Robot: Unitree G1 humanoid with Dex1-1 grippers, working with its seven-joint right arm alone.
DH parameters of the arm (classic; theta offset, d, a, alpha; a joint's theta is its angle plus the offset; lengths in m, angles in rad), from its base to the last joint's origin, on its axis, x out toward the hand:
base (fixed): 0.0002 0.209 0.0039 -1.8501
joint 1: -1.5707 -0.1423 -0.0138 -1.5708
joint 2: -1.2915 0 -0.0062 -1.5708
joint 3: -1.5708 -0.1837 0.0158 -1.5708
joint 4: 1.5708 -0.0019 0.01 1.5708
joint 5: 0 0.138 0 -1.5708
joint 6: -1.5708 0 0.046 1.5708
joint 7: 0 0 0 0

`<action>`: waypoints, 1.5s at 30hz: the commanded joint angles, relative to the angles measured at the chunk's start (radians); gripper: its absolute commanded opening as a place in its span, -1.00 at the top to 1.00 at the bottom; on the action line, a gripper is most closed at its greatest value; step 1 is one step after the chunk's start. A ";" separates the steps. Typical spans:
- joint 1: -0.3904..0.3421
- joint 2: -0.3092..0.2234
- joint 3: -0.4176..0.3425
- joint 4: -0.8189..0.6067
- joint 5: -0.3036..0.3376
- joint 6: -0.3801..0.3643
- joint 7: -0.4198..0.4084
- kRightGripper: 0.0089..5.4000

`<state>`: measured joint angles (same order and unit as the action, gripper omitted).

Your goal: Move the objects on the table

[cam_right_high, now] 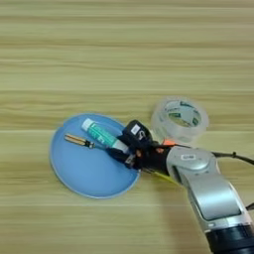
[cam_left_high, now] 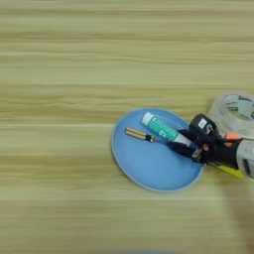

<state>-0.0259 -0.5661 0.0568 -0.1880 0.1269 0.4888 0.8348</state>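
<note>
- Right eye view puts the blue round plate (cam_right_high: 79, 173) at lower left of centre on the wood-grain table (cam_right_high: 124, 49).
- Inside the plate lie two things — the white glue stick with green label (cam_right_high: 101, 134), slanting from upper left down to the right, and the thin screwdriver with tan handle (cam_right_high: 78, 141) just left of it, apart from it.
- Over the plate's right rim sits the pincer (cam_right_high: 120, 147); its two black fingers close on the lower right end of the glue stick.
- Behind it the silver forearm (cam_right_high: 208, 193) runs to the lower right corner.
- Clear tape roll (cam_right_high: 179, 119) rests on the table, upper right of the plate, outside it.
</note>
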 commanded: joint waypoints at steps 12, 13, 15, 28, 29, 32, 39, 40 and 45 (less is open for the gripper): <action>-0.087 -0.007 -0.088 -0.099 0.072 -0.038 -0.013 0.37; -0.082 -0.006 -0.092 -0.112 0.085 -0.048 -0.001 0.37; -0.071 -0.002 -0.100 -0.134 0.110 -0.077 0.020 0.37; 0.034 -0.064 -0.141 -0.208 0.236 -0.272 0.260 0.37; 0.038 -0.076 -0.141 -0.202 0.238 -0.289 0.285 0.37; 0.044 -0.104 -0.140 -0.184 0.244 -0.318 0.343 0.37; 0.066 -0.184 -0.132 -0.145 0.249 -0.386 0.493 0.37; 0.065 -0.194 -0.129 -0.134 0.252 -0.395 0.518 0.37; 0.065 -0.255 -0.082 -0.051 0.211 -0.484 0.655 0.37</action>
<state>0.0740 -0.7621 -0.0158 -0.2507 0.3581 0.0555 1.4913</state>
